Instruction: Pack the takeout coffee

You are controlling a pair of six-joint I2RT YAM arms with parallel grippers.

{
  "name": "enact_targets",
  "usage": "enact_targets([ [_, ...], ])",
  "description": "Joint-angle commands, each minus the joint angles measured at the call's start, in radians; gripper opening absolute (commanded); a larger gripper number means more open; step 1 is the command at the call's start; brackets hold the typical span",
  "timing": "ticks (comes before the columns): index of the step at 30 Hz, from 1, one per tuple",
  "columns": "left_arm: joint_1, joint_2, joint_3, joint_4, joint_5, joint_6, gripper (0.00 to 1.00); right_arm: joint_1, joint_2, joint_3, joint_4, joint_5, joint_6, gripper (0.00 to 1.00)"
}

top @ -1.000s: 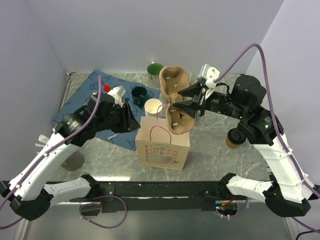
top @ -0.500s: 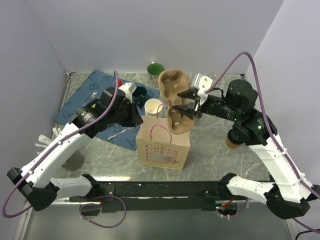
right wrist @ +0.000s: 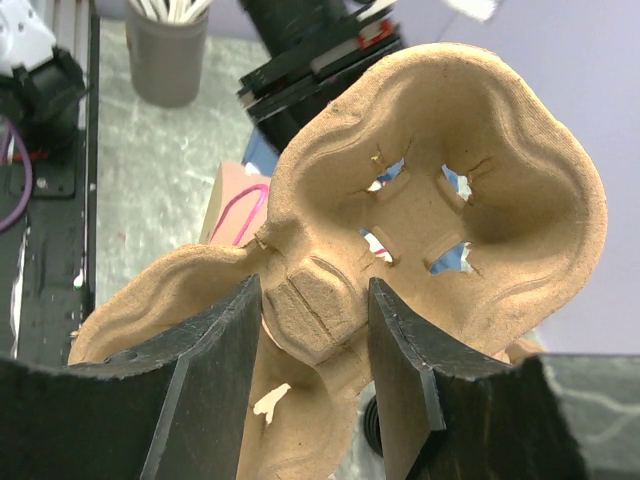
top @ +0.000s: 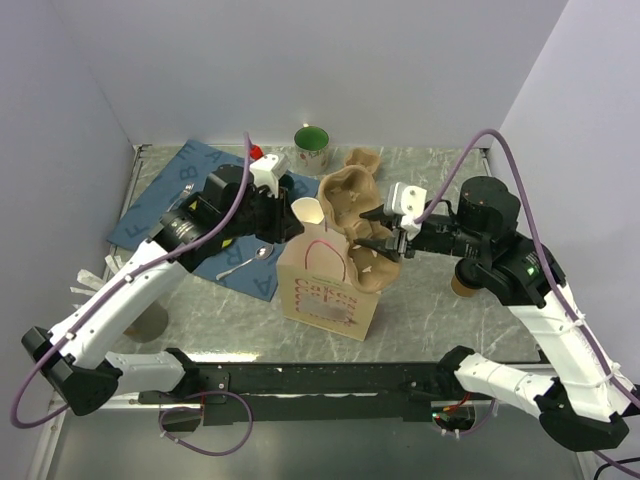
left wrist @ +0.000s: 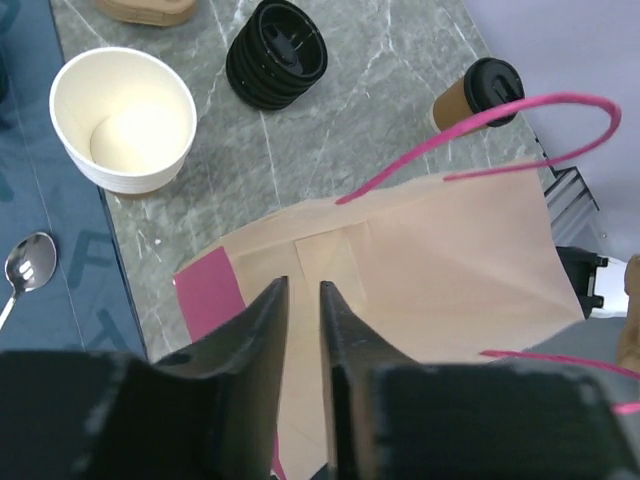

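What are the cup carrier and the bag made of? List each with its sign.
Cup carrier: likely moulded paper pulp; matte tan, fibrous surface, ragged cut-out edges. Bag: seemingly kraft paper; matte brown, sharp flat folds.

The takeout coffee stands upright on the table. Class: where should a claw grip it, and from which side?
Grip the coffee by its kraft wall just under the black lid, claw level, coming from the side away from the bag. It stands upright and clear, and the wider lid rim should stop it slipping.
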Motion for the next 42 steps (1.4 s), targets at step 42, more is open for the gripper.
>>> enact_targets([
  [42,-0.018,-0.139,-0.153,0.358,0.49,-0.024,0.56,0.001,0.014,0.008,0.044,-0.03,-0.06,0.5],
])
